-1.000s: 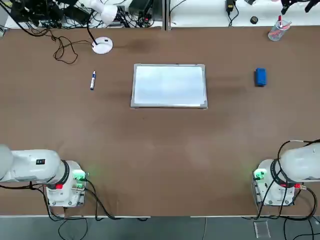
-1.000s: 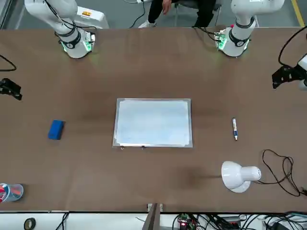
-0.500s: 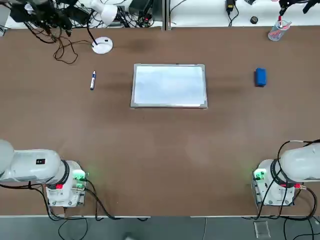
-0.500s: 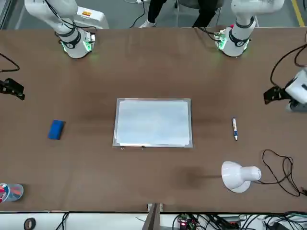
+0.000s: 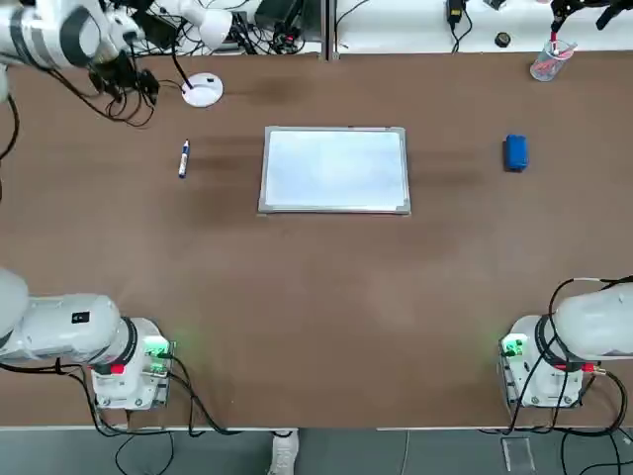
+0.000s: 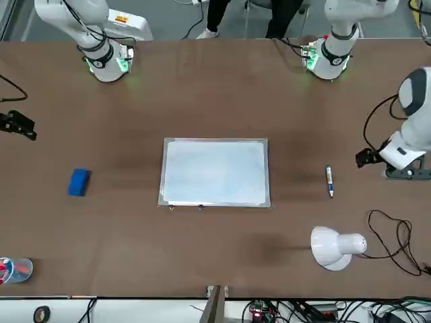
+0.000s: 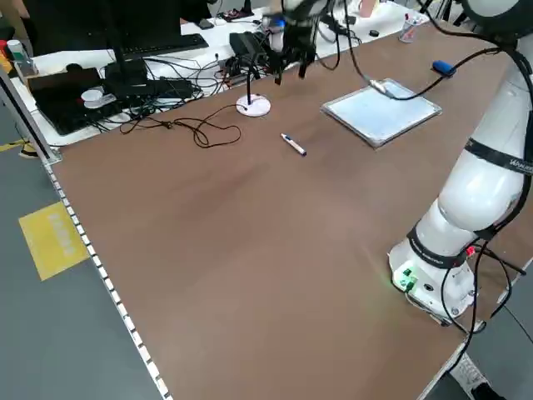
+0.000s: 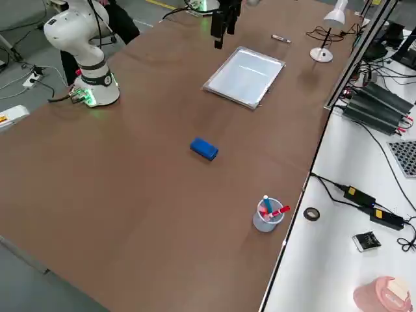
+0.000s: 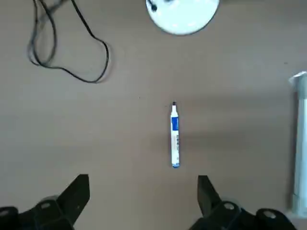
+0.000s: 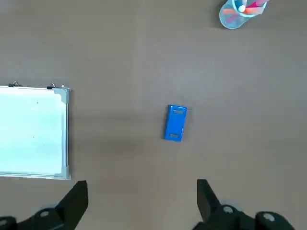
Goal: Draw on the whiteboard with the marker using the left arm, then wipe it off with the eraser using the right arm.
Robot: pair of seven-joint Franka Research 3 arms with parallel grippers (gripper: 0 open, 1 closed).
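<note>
above the brown table [image 5: 326,297], the left gripper [image 9: 144,201] hangs with its two fingers spread and nothing between them; below and ahead of it lies the marker [image 9: 175,136], slim and white. the whiteboard [image 5: 335,170] lies flat, farther to that gripper's right. the right gripper [image 10: 143,203], also released and holding nothing, hovers with the blue eraser [image 10: 176,123] on the table below and ahead of it.
</note>
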